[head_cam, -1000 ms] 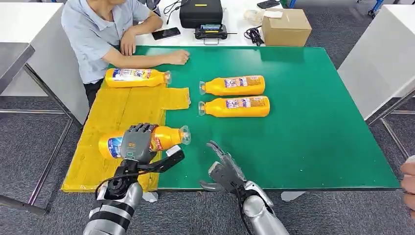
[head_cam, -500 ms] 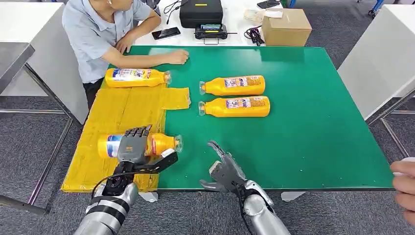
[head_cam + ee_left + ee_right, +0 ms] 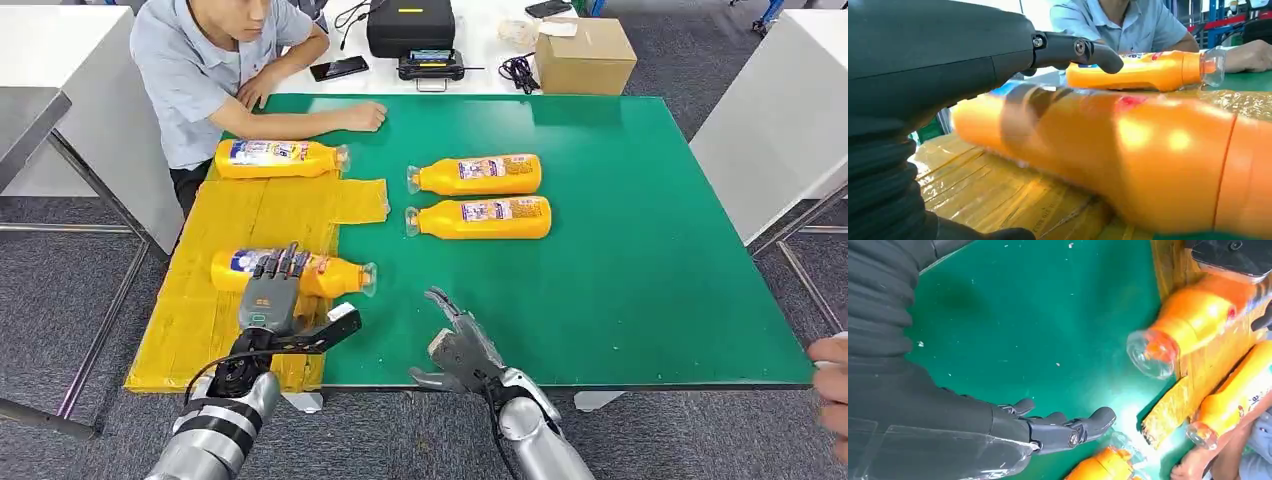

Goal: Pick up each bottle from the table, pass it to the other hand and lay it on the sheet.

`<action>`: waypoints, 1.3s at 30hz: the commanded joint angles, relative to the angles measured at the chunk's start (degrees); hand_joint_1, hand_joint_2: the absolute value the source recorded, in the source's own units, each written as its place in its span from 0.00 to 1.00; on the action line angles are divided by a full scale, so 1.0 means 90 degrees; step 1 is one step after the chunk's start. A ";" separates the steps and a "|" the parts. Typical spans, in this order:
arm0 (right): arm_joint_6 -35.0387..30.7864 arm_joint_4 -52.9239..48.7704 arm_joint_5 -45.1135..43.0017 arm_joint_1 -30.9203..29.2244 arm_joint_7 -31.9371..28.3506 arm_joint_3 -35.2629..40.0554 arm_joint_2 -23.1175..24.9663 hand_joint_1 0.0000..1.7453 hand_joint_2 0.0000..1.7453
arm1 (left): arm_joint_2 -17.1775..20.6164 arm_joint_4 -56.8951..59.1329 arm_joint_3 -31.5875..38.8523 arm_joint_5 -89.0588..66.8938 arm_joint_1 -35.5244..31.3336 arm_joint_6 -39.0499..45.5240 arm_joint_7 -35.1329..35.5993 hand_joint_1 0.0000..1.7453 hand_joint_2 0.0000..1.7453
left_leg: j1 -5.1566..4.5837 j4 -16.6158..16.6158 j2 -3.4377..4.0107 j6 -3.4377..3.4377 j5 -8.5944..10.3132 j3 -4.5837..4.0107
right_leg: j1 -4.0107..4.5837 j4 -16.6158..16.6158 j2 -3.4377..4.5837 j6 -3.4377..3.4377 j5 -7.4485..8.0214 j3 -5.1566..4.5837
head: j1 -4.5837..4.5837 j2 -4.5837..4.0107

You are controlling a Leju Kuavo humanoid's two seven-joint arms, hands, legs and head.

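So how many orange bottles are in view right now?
4: two on the yellow sheet, one at its far edge and one by the left hand at; two side by side on the green mat, and.

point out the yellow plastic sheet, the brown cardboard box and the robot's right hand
yellow plastic sheet point(image 3: 262, 215), head view, bare middle
brown cardboard box point(image 3: 584, 52), head view, top face
right hand point(image 3: 457, 348), head view, palm

Bare green tabletop lies ahead and to the right of the right robot hand, an open passage. Further ahead, two orange plastic bottles lie side by side across the way. Just ahead of the left robot hand, an orange bottle lies on the yellow plastic sheet; beyond it, another bottle and a person's forearm block the far edge.
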 commanded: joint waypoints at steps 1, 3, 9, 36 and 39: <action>-0.0017 0.0407 -0.0045 -0.0244 -0.0019 -0.0027 -0.0131 0.00 1.00 | 0.0119 0.0851 -0.0070 -0.0007 -0.0330 -0.0269 0.0023 0.00 1.00 | 0.0009 -0.0002 0.0007 -0.0013 -0.0009 0.0028 | 0.0010 -0.0006 0.0003 -0.0016 -0.0006 0.0029 | 0.0000 0.0000; -0.0020 0.0432 -0.0046 -0.0256 -0.0019 -0.0035 -0.0131 0.00 1.00 | 0.0108 0.0941 -0.0082 -0.0004 -0.0334 -0.0342 0.0002 0.00 1.00 | 0.0003 -0.0005 0.0005 -0.0008 -0.0004 0.0021 | 0.0004 -0.0006 0.0002 -0.0011 -0.0003 0.0022 | 0.0000 0.0000; -0.0049 0.0498 -0.0053 -0.0257 -0.0044 -0.0087 -0.0121 0.00 1.00 | 0.0075 0.1053 -0.0035 -0.0007 -0.0335 -0.0385 -0.0053 0.00 1.00 | 0.0002 -0.0006 0.0004 -0.0008 -0.0003 0.0035 | 0.0003 -0.0006 0.0003 -0.0010 -0.0002 0.0035 | 0.0002 0.0000; -0.2628 -0.2992 0.5464 0.1088 0.1749 -0.1367 -0.0170 0.00 1.00 | -0.0851 -0.5666 -0.1781 0.4359 0.2799 -0.1445 -0.2489 0.00 1.00 | 0.0003 0.0003 -0.0002 -0.0012 -0.0022 0.0001 | 0.0004 -0.0004 -0.0006 -0.0012 -0.0015 -0.0001 | 0.0000 0.0000; -0.2717 -0.2294 0.5846 0.0683 0.1907 -0.1713 -0.0409 0.00 1.00 | -0.0847 -0.5681 -0.1903 0.4523 0.2792 -0.1590 -0.2497 0.00 1.00 | 0.0003 0.0001 -0.0001 -0.0011 -0.0018 0.0002 | 0.0004 -0.0008 -0.0006 -0.0011 -0.0011 0.0000 | -0.0002 0.0000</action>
